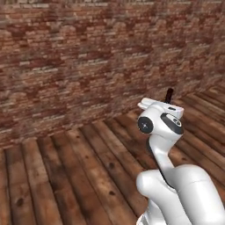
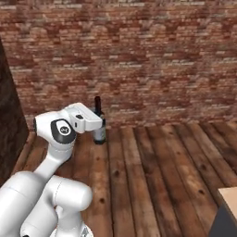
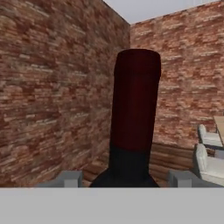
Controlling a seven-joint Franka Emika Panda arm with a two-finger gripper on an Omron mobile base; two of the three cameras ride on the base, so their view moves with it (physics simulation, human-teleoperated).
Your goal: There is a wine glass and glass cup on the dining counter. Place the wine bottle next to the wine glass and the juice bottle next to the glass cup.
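Observation:
My gripper point(image 3: 124, 178) is shut on the wine bottle point(image 3: 135, 113), a dark slim bottle with a dark red cap. Its neck rises straight up the middle of the hand view, with a grey fingertip point(image 3: 70, 178) on either side of the body. In the right base view the wine bottle point(image 2: 98, 122) stands upright just beyond the white hand, gripper point(image 2: 97, 128) around its upper body. Its cap point(image 1: 168, 95) pokes up behind the hand in the left base view. A corner of the dining counter point(image 2: 230, 196) sits at the lower right. The wine glass, glass cup and juice bottle are out of view.
A red brick wall point(image 2: 139, 60) stands ahead over a dark plank floor point(image 2: 152, 176). A dark wall panel point(image 2: 7, 125) is at the left. White seats point(image 3: 209, 166) stand far off to the right in the hand view.

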